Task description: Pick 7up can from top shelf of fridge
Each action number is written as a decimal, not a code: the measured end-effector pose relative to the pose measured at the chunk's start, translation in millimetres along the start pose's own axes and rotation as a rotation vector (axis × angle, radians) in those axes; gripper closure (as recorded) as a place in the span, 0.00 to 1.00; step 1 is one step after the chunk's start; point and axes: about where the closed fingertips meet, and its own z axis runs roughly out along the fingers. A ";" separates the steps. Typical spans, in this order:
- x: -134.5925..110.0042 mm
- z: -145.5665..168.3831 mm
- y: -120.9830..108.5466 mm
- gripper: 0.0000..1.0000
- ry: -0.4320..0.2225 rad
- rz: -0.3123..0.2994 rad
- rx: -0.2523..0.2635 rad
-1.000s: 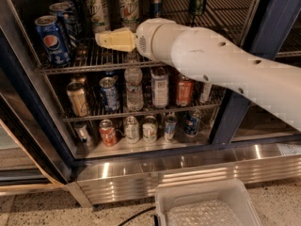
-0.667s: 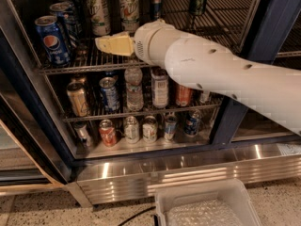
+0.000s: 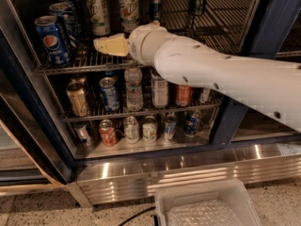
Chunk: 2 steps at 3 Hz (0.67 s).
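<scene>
Hovering above the top shelf, the gripper lies before two 7up cans; jaw state cannot be told.

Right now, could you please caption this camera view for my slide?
Gripper hovers over the fridge's top shelf, in front of a 7up can.

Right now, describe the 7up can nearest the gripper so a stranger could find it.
In the fridge, on the top shelf, blue Pepsi cans line the left side. The 7up can stands just right of them, behind the gripper, which hovers over the shelf's front rail. It is whitish with green lettering, left of a matching can.
</scene>
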 end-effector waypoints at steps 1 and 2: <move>1.4 4.6 0.6 0.00 -0.011 0.020 0.012; 6.3 13.1 -0.9 0.00 -0.020 0.023 0.034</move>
